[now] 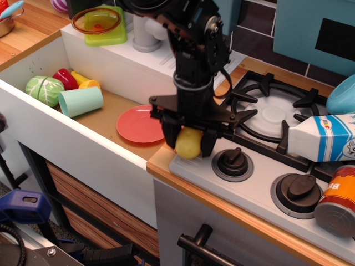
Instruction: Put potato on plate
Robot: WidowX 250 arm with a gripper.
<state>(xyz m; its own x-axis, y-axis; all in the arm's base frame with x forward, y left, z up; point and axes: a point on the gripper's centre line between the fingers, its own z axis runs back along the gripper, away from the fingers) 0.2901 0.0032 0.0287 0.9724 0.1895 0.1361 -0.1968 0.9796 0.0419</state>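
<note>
The pale yellow-green potato [188, 143] sits between the two black fingers of my gripper [188, 141], at the front left corner of the grey stove panel [255, 191]. The fingers press its sides, so the gripper is shut on it. The potato looks slightly lifted off the panel. The salmon-red plate [142, 124] lies flat on the sink floor, just left of the gripper and lower down.
A mint cup [81, 101], a cabbage toy [44, 90] and red and yellow toys lie at the sink's left end. An orange bowl [96, 20] sits behind the sink. Stove knobs [233, 163], a milk carton [321, 137] and a can [338, 200] stand to the right.
</note>
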